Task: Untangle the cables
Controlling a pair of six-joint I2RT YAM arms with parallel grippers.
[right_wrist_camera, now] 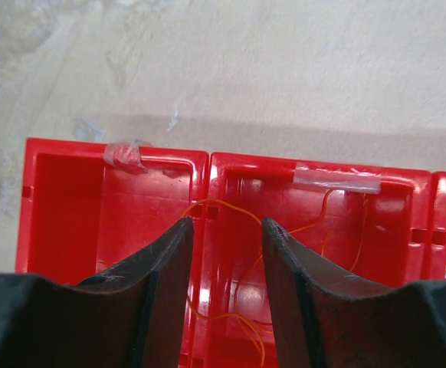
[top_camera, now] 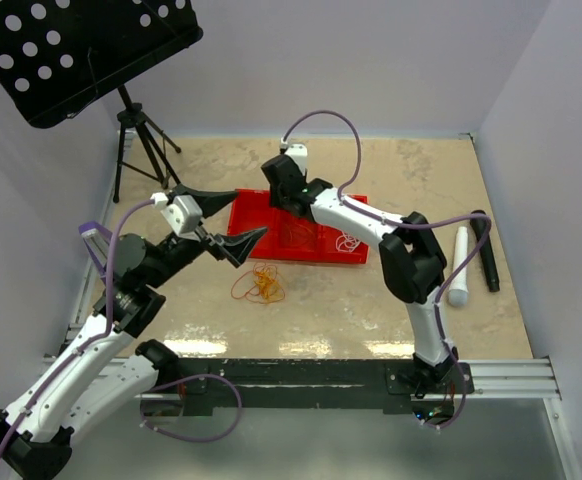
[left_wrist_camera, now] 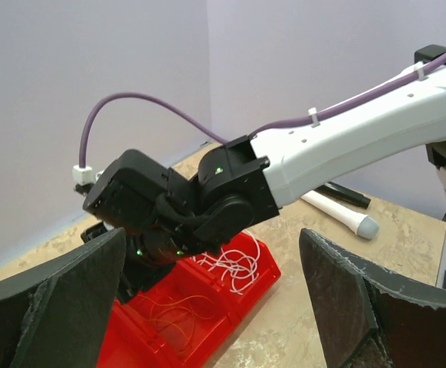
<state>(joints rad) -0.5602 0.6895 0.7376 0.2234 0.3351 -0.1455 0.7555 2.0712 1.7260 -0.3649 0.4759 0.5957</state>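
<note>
A red three-compartment tray (top_camera: 316,255) lies mid-table. A thin orange cable (right_wrist_camera: 242,295) lies in its middle compartment, one loop crossing the divider; it also shows in the left wrist view (left_wrist_camera: 169,310). A white cable (top_camera: 349,241) is coiled in the right compartment (left_wrist_camera: 237,264). A tangle of orange and red cables (top_camera: 260,285) lies on the table in front of the tray. My right gripper (top_camera: 279,200) hangs over the tray, jaws (right_wrist_camera: 227,226) open, straddling the divider, holding nothing. My left gripper (top_camera: 251,212) is wide open and empty, above the table left of the tray.
A black perforated music stand (top_camera: 81,45) on a tripod (top_camera: 136,140) stands back left. A white microphone (top_camera: 460,265) and a black microphone (top_camera: 486,250) lie right of the tray. Clear tape pieces (right_wrist_camera: 336,177) stick on the tray's far rim. Walls enclose the table.
</note>
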